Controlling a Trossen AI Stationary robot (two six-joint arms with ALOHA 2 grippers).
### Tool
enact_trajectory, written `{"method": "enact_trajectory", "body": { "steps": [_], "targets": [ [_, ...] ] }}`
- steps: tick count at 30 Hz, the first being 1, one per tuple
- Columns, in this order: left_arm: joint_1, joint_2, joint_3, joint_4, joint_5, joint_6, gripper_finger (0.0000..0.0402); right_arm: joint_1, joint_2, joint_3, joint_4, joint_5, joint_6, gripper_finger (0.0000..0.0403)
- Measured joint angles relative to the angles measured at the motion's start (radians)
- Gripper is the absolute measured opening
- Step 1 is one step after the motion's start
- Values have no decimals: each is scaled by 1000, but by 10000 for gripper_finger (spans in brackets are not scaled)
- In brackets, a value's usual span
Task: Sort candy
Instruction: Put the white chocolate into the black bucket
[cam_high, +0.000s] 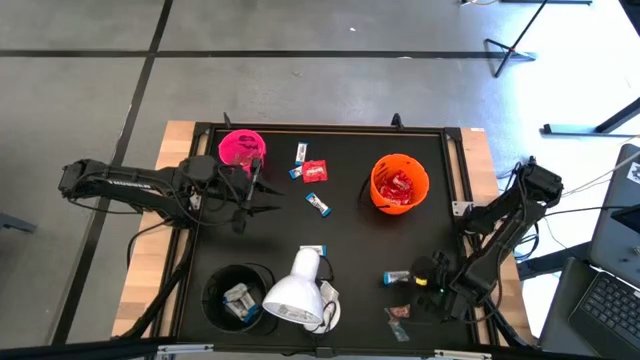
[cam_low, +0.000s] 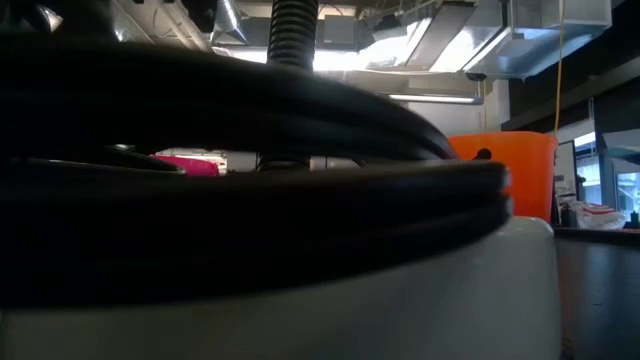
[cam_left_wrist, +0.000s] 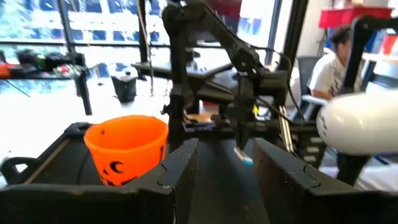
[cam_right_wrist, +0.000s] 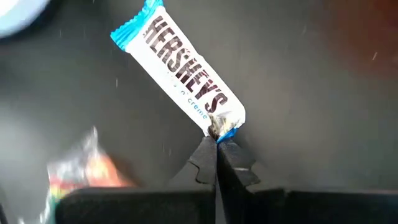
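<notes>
My right hand (cam_right_wrist: 216, 144) is low over the near right part of the black counter (cam_high: 350, 240), its two fingers pressed together on the blue end of a white-and-blue chocolate bar (cam_right_wrist: 180, 68). The tips pinch just the crimped wrapper edge; the rest of the bar is held up off the counter, stretching away from my fingers at a slant. In the overhead view that same bar (cam_high: 398, 278) sits just beside my right hand (cam_high: 425, 280), toward the middle of the counter. A small pinkish wrapped piece (cam_high: 399, 314) lies near it, closer to the front edge.

My left hand (cam_high: 252, 195) hangs over the far left part of the counter, just beside the pink cup (cam_high: 241, 149), fingers spread with nothing between them.

The rest of the candy is scattered: a red packet (cam_high: 316, 171) and two white-and-blue bars (cam_high: 301, 152) lie between the pink cup and the orange cup (cam_high: 399, 184), another bar (cam_high: 319, 204) sits nearer the middle, and one more (cam_high: 313, 249) shows just past the white lamp head (cam_high: 296, 293). Red packets fill the orange cup. The black cup (cam_high: 238, 296) at the near left holds some wrapped pieces. From my left wrist I can see a person (cam_left_wrist: 329, 62) seated beyond the counter.
</notes>
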Motion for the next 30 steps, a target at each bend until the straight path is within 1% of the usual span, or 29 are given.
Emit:
{"method": "enact_trajectory", "body": {
  "steps": [2,5,8,14,18,23,30],
  "targets": [
    [0,0,0,24,-27,-11,144,-37,-5,3,0,17,-24,1],
    [0,0,0,54,-57,-24,144,-95,-5,29,2,30,-112,1],
    [0,0,0,56,-60,-26,144,-159,-5,67,3,42,-224,1],
    [0,0,0,55,-61,-51,144,-254,-5,160,2,97,-458,1],
    [-9,1,0,58,-63,-71,144,-307,-5,217,1,132,-566,1],
    [-28,31,0,85,-63,-71,144,-371,-5,264,-2,202,-657,1],
    [-32,126,0,204,-75,-72,144,-474,-5,290,8,300,-713,1]
  ]
}}
